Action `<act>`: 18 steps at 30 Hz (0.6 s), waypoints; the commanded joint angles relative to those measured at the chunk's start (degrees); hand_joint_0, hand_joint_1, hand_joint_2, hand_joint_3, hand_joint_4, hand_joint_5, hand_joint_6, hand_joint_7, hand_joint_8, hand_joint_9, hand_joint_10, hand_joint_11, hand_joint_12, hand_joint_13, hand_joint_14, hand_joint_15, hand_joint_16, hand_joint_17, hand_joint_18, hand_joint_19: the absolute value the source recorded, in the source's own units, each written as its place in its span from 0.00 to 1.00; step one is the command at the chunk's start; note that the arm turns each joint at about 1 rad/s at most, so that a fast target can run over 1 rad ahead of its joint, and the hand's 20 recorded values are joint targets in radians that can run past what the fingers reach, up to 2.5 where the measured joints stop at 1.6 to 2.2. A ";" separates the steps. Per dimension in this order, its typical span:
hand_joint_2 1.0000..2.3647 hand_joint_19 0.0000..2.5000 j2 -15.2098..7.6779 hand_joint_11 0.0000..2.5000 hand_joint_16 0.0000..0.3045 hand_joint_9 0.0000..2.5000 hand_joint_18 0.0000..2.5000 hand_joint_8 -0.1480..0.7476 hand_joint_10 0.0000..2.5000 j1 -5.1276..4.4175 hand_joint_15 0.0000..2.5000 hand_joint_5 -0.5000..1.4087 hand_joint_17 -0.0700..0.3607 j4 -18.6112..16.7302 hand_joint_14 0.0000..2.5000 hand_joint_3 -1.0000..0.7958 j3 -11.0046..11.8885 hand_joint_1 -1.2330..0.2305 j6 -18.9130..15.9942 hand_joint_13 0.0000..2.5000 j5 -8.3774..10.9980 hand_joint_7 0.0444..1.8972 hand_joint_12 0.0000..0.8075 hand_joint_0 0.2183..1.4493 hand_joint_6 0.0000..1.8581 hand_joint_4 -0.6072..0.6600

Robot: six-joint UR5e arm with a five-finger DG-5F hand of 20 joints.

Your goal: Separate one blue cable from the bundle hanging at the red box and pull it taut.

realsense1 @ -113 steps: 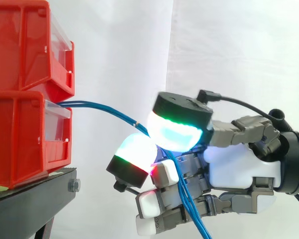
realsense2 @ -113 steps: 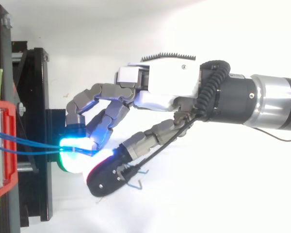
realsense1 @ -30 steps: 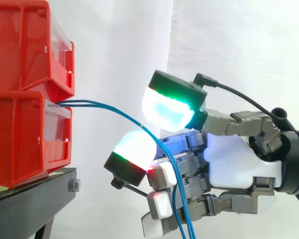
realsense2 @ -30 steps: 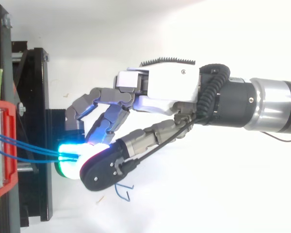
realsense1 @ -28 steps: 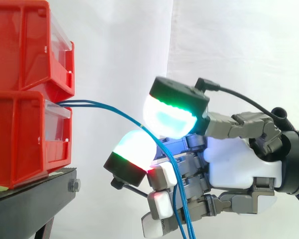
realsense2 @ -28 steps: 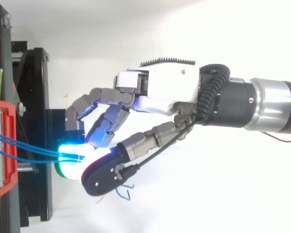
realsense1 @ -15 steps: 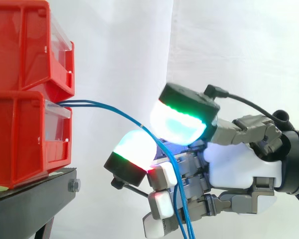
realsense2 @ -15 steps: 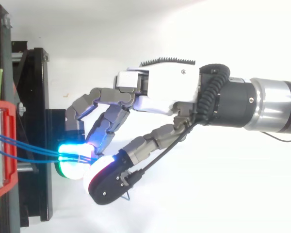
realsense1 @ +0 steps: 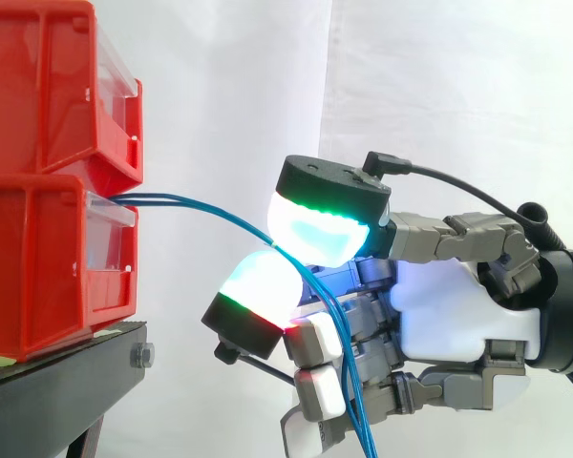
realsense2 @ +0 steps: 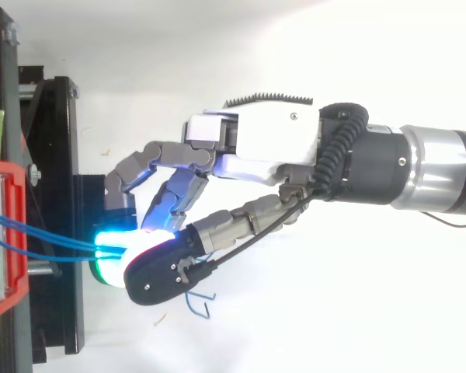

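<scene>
Thin blue cables (realsense1: 201,205) leave the front of the lower red bin (realsense1: 38,267) and arc rightward and down. They run between two glowing pads of my hand (realsense1: 458,315), then drop past the curled lower fingers. The thumb pad (realsense1: 320,224) presses on them from above, against a white-and-green finger pad (realsense1: 263,286) below. From above, the cables (realsense2: 54,242) stretch from the bin (realsense2: 0,233) to the pads of the hand (realsense2: 264,144), and their loose ends (realsense2: 200,305) hang beneath the thumb.
A second red bin (realsense1: 48,86) is stacked on the lower one. Both rest on a black stand (realsense1: 67,382) at the left, with a white curtain behind. My arm comes in from the right.
Over the last half second the thumb has swung left and slightly up, onto the cables above the finger pad. The cables sit slightly lower near the pads; the bins are unmoved.
</scene>
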State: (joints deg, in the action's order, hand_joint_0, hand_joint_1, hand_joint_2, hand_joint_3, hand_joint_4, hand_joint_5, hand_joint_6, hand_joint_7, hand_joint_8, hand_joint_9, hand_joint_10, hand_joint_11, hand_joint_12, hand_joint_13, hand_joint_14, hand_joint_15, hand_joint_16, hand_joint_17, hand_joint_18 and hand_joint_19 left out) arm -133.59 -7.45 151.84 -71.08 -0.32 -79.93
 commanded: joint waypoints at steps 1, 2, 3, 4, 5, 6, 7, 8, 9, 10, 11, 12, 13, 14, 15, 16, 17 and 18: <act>0.02 0.23 0.00 0.33 0.13 0.41 0.35 0.57 0.01 -0.02 0.23 0.16 0.38 -0.05 0.01 0.48 0.07 0.33 0.15 0.41 0.03 0.55 0.49 0.36 0.44 0.62; 0.02 0.23 0.00 0.33 0.13 0.41 0.35 0.57 0.01 -0.02 0.23 0.16 0.38 -0.05 0.01 0.48 -0.02 0.32 0.15 0.41 0.03 0.55 0.48 0.36 0.44 0.62; 0.02 0.23 0.00 0.33 0.13 0.41 0.35 0.57 0.01 -0.02 0.23 0.16 0.37 -0.05 0.01 0.48 -0.02 0.30 0.15 0.41 0.03 0.54 0.48 0.38 0.45 0.62; 0.02 0.23 0.00 0.33 0.13 0.41 0.35 0.57 0.01 -0.02 0.23 0.16 0.37 -0.05 0.01 0.48 -0.02 0.30 0.23 0.40 0.03 0.55 0.48 0.39 0.45 0.62; 0.02 0.23 0.00 0.33 0.13 0.41 0.35 0.57 0.01 -0.02 0.23 0.16 0.38 -0.05 0.01 0.48 0.07 0.28 0.23 0.40 0.03 0.55 0.48 0.39 0.45 0.62; 0.02 0.23 0.00 0.33 0.13 0.40 0.35 0.56 0.01 -0.02 0.23 0.16 0.37 -0.05 0.01 0.48 0.07 0.27 0.23 0.40 0.03 0.55 0.48 0.40 0.45 0.62; 0.02 0.23 0.00 0.33 0.13 0.40 0.35 0.56 0.01 -0.02 0.23 0.15 0.38 0.04 0.01 0.47 -0.02 0.27 0.15 0.40 0.03 0.55 0.48 0.40 0.45 0.62; 0.02 0.23 0.00 0.33 0.13 0.40 0.35 0.56 0.01 -0.02 0.23 0.15 0.37 -0.05 0.01 0.46 -0.02 0.26 0.23 0.40 0.03 0.55 0.48 0.41 0.45 0.62; 0.02 0.23 0.00 0.33 0.13 0.40 0.35 0.56 0.01 -0.02 0.23 0.15 0.38 -0.05 0.01 0.45 -0.02 0.26 0.23 0.39 0.03 0.55 0.48 0.42 0.45 0.62; 0.02 0.23 0.00 0.34 0.13 0.40 0.35 0.56 0.01 -0.02 0.23 0.15 0.38 -0.05 0.01 0.44 -0.02 0.25 0.23 0.39 0.03 0.55 0.48 0.42 0.45 0.62; 0.02 0.23 0.00 0.33 0.13 0.40 0.35 0.55 0.01 -0.02 0.23 0.15 0.38 -0.05 0.01 0.43 -0.02 0.25 0.23 0.39 0.03 0.55 0.48 0.43 0.45 0.62; 0.01 0.23 0.00 0.33 0.13 0.39 0.34 0.55 0.01 -0.02 0.23 0.15 0.38 -0.05 0.01 0.41 0.07 0.24 0.23 0.39 0.03 0.55 0.48 0.44 0.45 0.61; 0.01 0.23 0.00 0.33 0.13 0.39 0.34 0.55 0.01 -0.02 0.23 0.15 0.37 -0.05 0.01 0.40 -0.02 0.23 0.23 0.39 0.03 0.55 0.48 0.45 0.45 0.62; 0.01 0.23 0.00 0.33 0.13 0.39 0.34 0.55 0.01 -0.02 0.23 0.15 0.37 -0.05 0.01 0.39 0.07 0.23 0.23 0.39 0.03 0.55 0.47 0.47 0.45 0.63; 0.01 0.23 0.00 0.33 0.13 0.39 0.34 0.55 0.01 -0.02 0.23 0.15 0.37 -0.05 0.01 0.38 -0.02 0.23 0.23 0.38 0.03 0.56 0.47 0.47 0.45 0.63; 0.01 0.23 0.00 0.33 0.13 0.39 0.33 0.55 0.01 -0.02 0.23 0.16 0.37 -0.05 0.01 0.37 -0.02 0.23 0.23 0.38 0.03 0.56 0.47 0.48 0.46 0.64; 0.01 0.23 0.00 0.33 0.13 0.39 0.33 0.55 0.01 -0.02 0.23 0.15 0.37 -0.05 0.01 0.37 0.07 0.22 0.23 0.38 0.03 0.58 0.47 0.49 0.46 0.64; 0.01 0.23 0.00 0.33 0.13 0.40 0.33 0.55 0.01 -0.02 0.23 0.15 0.37 -0.05 0.01 0.35 -0.02 0.23 0.23 0.38 0.03 0.58 0.47 0.49 0.46 0.65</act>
State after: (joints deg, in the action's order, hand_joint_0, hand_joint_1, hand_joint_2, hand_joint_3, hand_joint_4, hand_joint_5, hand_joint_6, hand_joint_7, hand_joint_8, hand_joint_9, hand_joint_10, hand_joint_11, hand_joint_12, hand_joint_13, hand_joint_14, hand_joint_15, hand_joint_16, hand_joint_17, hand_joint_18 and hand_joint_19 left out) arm -133.59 -7.47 151.79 -71.06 -0.09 -79.89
